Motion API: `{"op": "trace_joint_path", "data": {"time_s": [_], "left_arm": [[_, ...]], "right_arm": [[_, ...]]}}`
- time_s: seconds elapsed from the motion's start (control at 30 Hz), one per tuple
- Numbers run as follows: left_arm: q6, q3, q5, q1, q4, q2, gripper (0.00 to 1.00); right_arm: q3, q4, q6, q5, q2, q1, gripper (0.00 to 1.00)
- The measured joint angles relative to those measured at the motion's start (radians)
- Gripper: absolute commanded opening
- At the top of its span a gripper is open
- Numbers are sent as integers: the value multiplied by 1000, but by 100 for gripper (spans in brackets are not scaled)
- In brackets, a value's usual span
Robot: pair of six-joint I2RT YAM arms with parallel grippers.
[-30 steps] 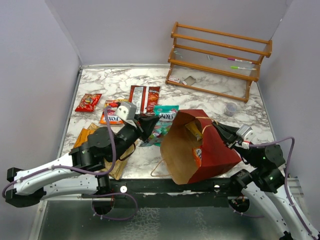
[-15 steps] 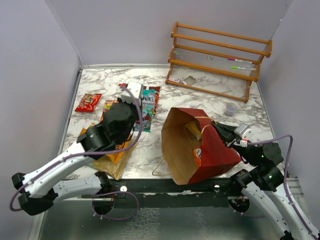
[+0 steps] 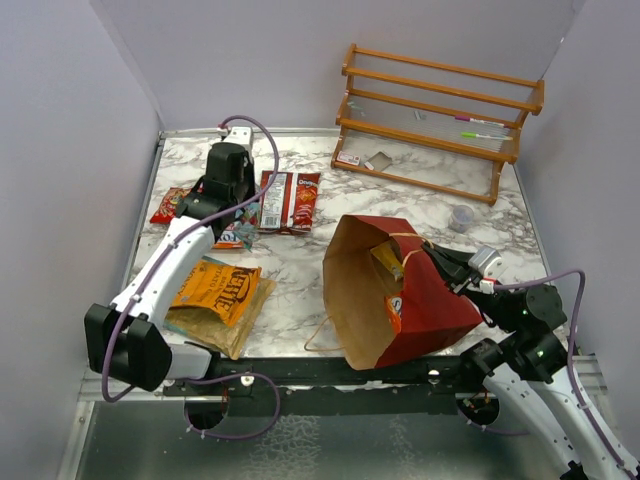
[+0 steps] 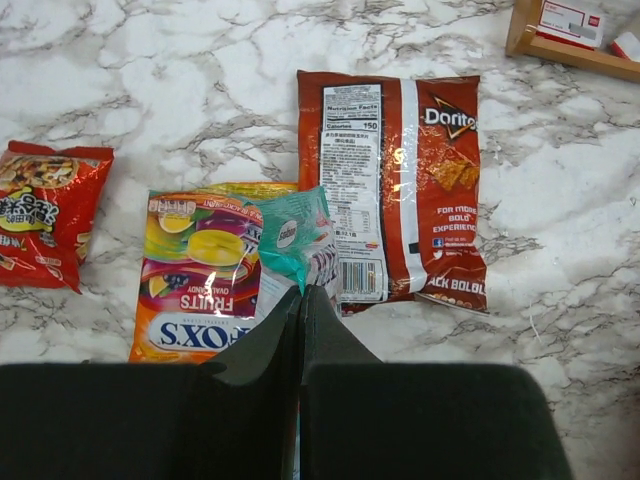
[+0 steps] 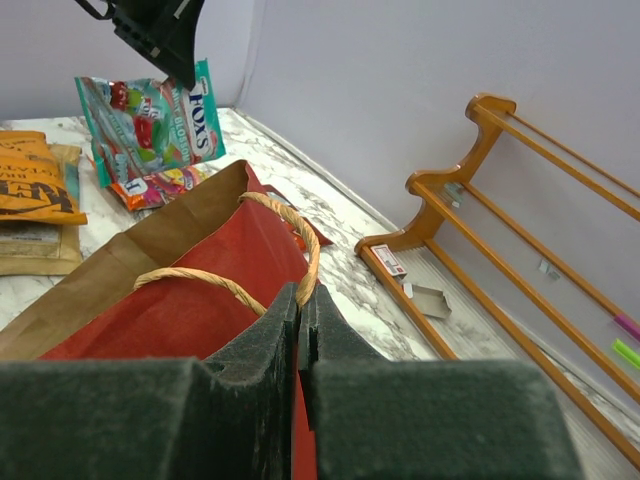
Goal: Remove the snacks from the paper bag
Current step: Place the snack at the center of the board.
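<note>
My left gripper [image 4: 301, 290] is shut on a teal Fox's packet [image 4: 290, 235] and holds it above the far-left table, over a Fox's Fruits packet [image 4: 200, 275] and beside a red Doritos packet [image 4: 400, 190]. A small red packet [image 4: 45, 225] lies further left. The orange chip bag [image 3: 215, 288] lies near the front left. My right gripper [image 5: 300, 287] is shut on a twisted handle of the red paper bag [image 3: 420, 300], holding its mouth open to the left. Two packets [image 3: 390, 265] show inside the bag. The teal packet also shows in the right wrist view [image 5: 150, 120].
An orange wooden rack [image 3: 440, 110] stands at the back right with white cards [image 3: 349, 158] and a grey bit [image 3: 380, 160] under it. A small clear cup [image 3: 461, 217] sits right of the bag. Grey walls close in the left, back and right.
My left arm has swung from beside the bag's mouth to the far left of the table, carrying the teal packet. The right gripper and the bag have stayed put.
</note>
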Motion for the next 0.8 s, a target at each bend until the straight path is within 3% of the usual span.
{"op": "trace_joint_path", "data": {"time_s": [0.27,0.67,0.8], "left_arm": [[-25,20,89,102,-5,95,0],[6,333,119,207,-83,516,0],[13,377,134,222,-99,590,0]], "right_arm": [[0,0,0,0,-2,0,2],[0,0,0,0,-2,0,2],[0,0,0,0,-2,0,2]]}}
